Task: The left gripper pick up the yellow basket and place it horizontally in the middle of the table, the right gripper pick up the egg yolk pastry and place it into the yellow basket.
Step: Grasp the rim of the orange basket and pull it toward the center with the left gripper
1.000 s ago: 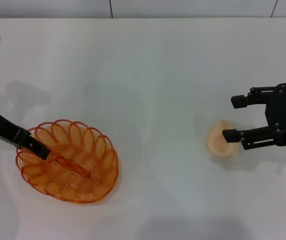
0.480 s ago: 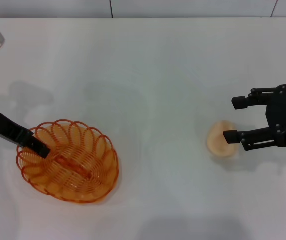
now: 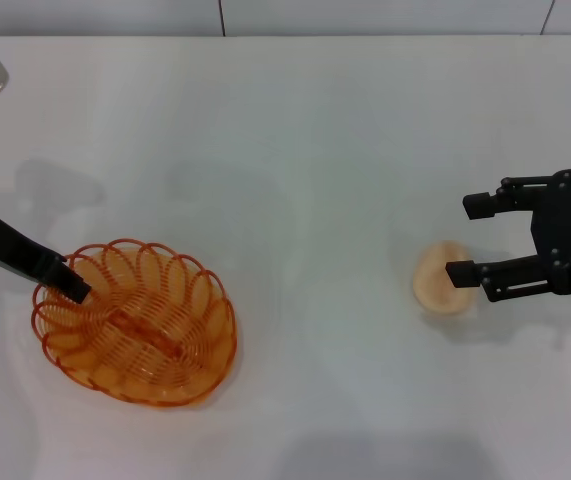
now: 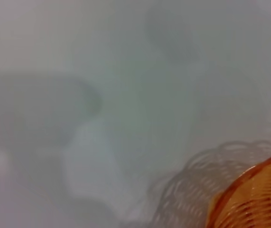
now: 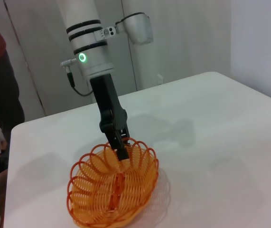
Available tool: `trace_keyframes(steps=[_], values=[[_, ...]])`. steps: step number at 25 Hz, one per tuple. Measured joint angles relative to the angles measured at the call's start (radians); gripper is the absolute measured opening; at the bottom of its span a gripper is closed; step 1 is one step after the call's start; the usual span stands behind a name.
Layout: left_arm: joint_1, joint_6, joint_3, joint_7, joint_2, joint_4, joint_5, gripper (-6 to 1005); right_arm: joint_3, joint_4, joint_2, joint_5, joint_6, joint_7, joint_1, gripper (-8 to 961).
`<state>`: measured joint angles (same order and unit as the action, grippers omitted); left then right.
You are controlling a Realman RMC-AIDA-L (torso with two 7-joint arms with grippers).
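Yellow basket (image 3: 135,322) sits near-left on table (image 3: 315,150), unmoved, not yet mid-table. Left gripper (image 3: 65,283) at basket's far-left rim; tip has drawn back slightly toward rim, finger state cannot tell. Grasp judged unfinished. Right gripper (image 3: 475,238), fingers spread, holds station just right of egg yolk pastry (image 3: 439,279).

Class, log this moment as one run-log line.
left gripper: at rim of orange-yellow wire basket | right gripper: open, beside pale beige pastry | basket on white table
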<state>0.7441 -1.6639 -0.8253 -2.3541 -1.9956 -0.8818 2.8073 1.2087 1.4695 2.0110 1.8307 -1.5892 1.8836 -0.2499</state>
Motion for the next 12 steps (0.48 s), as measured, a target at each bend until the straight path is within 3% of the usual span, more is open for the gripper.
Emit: trace_keyframes(steps=[1,3,12], values=[[0.001,0.004,0.0,0.0,0.0,0.005,0.0,501,0.0,0.0,0.0,0.0,0.0,0.0,0.0,814],[0.002,0.011,0.0,0.001,0.0,0.013,0.0,293,0.0,0.0,0.0,-0.001,0.0,0.0,0.0,814],[0.003,0.014,0.0,0.002,0.0,0.015,0.0,210,0.0,0.005,0.0,-0.001,-0.002,0.0,0.0,813]])
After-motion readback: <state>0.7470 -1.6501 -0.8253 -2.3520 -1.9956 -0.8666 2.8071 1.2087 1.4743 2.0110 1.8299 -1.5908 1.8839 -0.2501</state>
